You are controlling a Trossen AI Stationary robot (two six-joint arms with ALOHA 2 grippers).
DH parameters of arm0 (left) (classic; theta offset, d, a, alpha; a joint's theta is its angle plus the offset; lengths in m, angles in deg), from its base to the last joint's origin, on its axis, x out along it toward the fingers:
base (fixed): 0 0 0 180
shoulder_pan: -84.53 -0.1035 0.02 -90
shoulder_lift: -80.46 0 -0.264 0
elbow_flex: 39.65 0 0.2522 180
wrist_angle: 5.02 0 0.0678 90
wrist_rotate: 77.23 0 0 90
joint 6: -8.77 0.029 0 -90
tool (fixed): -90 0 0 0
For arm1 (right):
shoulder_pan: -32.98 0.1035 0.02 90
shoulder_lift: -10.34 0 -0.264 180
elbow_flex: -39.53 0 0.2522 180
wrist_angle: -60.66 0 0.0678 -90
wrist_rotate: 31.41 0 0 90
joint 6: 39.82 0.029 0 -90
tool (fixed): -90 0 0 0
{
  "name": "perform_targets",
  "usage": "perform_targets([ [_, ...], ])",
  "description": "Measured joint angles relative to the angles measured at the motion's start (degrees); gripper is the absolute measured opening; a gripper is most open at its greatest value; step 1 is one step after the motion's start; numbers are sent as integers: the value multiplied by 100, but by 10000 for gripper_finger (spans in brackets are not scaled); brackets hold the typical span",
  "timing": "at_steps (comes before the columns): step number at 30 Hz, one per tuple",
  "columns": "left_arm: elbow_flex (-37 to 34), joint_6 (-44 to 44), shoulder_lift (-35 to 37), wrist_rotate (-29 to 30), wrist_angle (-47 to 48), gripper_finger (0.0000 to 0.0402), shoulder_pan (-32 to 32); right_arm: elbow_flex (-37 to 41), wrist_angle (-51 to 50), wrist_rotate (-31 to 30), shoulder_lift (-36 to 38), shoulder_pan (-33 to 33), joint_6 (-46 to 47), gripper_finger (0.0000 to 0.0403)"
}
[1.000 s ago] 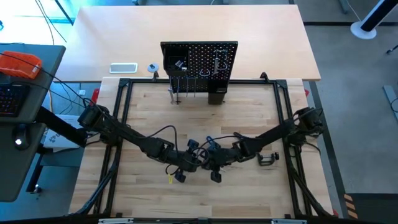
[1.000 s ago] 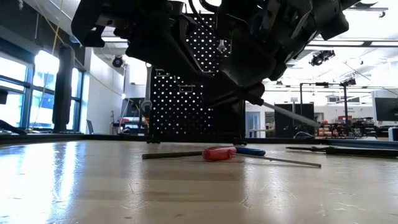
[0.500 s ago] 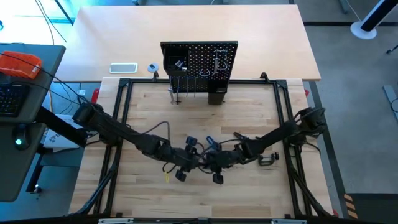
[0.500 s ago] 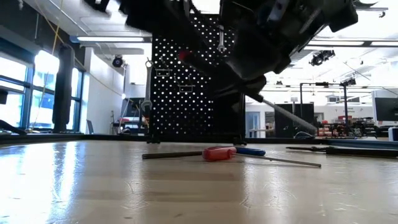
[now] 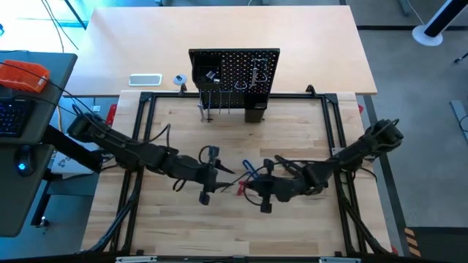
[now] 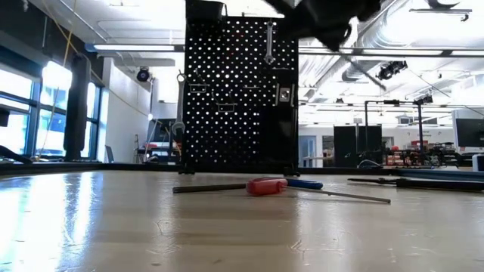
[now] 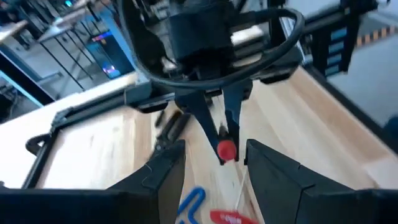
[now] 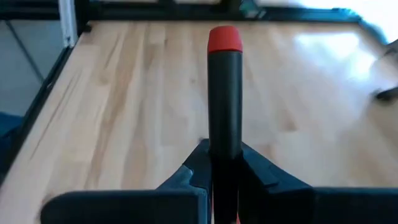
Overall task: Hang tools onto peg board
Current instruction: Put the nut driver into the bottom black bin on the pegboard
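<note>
My right gripper (image 8: 222,163), near the table's middle (image 5: 252,191), is shut on a slim black tool with a red end cap (image 8: 224,87). My left gripper (image 7: 214,168) hovers open just left of it (image 5: 217,174), facing the red cap (image 7: 226,150) without touching it. A red-handled screwdriver (image 6: 265,186) and a blue-handled hex key (image 6: 302,183) lie flat on the table under the grippers. The black peg board (image 5: 234,73) stands upright at the far edge, with a silver wrench (image 6: 268,41) hanging on it. My right gripper pinches the tool's black handle (image 8: 224,146) between its two fingers. The handle runs along the fingers and sticks out past their tips, red cap foremost, pointing toward the table's left. The tool is lifted clear of the table.
Bare wood lies near and to both sides of the grippers. A black metal frame (image 5: 142,139) borders the work area. Small black bins and hooks sit on the peg board (image 6: 238,98). A further long dark tool (image 6: 423,181) lies at the right.
Both grippers have risen, almost leaving the low view. My left gripper has gone almost straight up, staying beside the right one. My right gripper has carried the black tool up with it. The tools on the table have stayed put.
</note>
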Motion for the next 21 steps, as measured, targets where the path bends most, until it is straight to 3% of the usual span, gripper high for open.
perform_targets([
  [10,-6,397,-1,85,-1456,163,-25,0,322,-1621,500,563,-1013,28],
  [15,-2,582,-35,-78,-2185,163,-108,0,782,-2002,568,698,-1645,28],
  [21,-4,451,-77,-296,-2392,163,-255,0,1487,-2014,568,698,-2473,28],
])
